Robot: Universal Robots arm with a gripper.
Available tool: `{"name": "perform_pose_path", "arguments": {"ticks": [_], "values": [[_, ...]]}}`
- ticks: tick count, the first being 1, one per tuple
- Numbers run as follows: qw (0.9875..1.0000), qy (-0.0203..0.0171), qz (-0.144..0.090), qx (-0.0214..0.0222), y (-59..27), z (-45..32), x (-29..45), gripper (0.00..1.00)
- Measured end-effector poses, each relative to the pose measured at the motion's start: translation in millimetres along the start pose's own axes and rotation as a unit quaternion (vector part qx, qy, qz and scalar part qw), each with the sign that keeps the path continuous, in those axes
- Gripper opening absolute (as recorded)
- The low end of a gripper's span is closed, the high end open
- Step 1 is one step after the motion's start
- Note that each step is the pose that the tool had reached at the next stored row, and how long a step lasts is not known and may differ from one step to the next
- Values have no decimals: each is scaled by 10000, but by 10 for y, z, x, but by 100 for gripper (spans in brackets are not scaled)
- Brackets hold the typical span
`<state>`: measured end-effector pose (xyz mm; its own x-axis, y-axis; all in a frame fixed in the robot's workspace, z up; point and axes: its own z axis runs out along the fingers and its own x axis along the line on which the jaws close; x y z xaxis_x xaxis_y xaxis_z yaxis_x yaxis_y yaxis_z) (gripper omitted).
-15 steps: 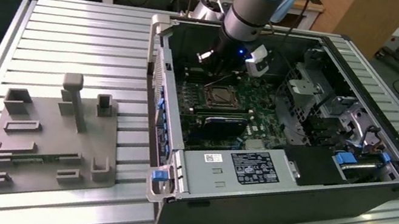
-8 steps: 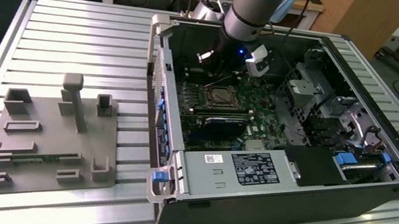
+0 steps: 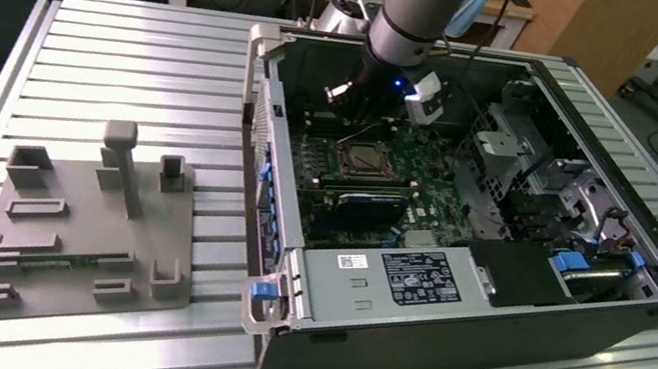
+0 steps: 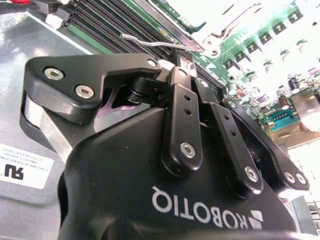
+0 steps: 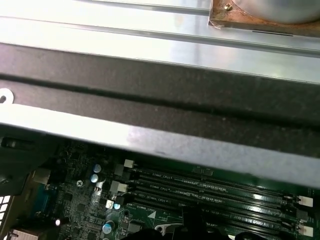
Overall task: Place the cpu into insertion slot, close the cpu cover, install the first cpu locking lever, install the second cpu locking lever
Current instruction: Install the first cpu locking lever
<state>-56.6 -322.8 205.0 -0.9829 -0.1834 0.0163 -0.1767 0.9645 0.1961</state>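
The power supply box (image 3: pixel 408 278), its white label too small to read, lies nearest, before the insertion slot (image 3: pixel 368 159). Black memory slots (image 3: pixel 362 190) run between them. Over the slot's far side hangs the gripper (image 3: pixel 376 112), close to the case wall (image 3: pixel 262 122). The jaws stand shut. A thin wire locking lever (image 4: pixel 160 44) lies just past its tip.

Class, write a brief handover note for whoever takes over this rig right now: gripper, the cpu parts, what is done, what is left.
The gripper is low inside the open computer case, over the motherboard near the insertion slot; it is shut.
The cpu cover appears to lie flat over the slot in the exterior view; whether the cpu sits beneath cannot be told.
A thin wire locking lever juts over the memory slots just ahead of the gripper.
Done: cover seemingly down. Left: neither lever confirmed latched.
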Motion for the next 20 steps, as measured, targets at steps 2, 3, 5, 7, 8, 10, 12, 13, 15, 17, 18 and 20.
{"name": "perform_pose_path", "arguments": {"ticks": [2,3,5,7,8,10,12,13,15,17,18,20], "values": [[10000,1,-6,0,5,-8,0,11],[10000,2,-9,0,7,-14,0,11],[10000,3,-16,0,13,-31,-1,11],[10000,4,-23,0,18,-50,0,11],[10000,5,-25,0,20,-59,0,11],[10000,6,-31,0,24,-78,0,11],[10000,7,-35,0,27,-91,1,11],[10000,7,-38,-1,28,-94,0,11],[10000,7,-43,-7,28,-95,0,11],[10000,5,-50,-18,28,-93,0,11],[10000,5,-53,-20,28,-85,-1,11],[10000,7,-55,-20,26,-60,-5,11]]}}
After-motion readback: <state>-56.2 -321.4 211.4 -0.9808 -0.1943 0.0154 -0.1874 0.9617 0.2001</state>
